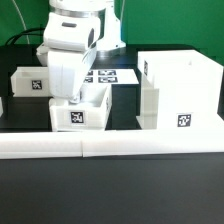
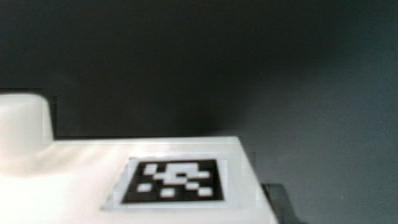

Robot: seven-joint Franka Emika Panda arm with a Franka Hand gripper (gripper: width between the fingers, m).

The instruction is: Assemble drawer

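White plastic tray [image 1: 96, 115] sits right under the gripper [image 1: 70, 97], which is down at its wall, though whether it's clamped on it is unclear, second tray [image 1: 28, 84] near it, tall casing [image 1: 180, 95] well apart on the other side.

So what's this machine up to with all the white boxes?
A robot arm is assembling furniture from white plastic parts. Its gripper is lowered at the middle tray; whether it grips it is unclear. The second tray and the tall casing sit apart, so no tray is in yet.
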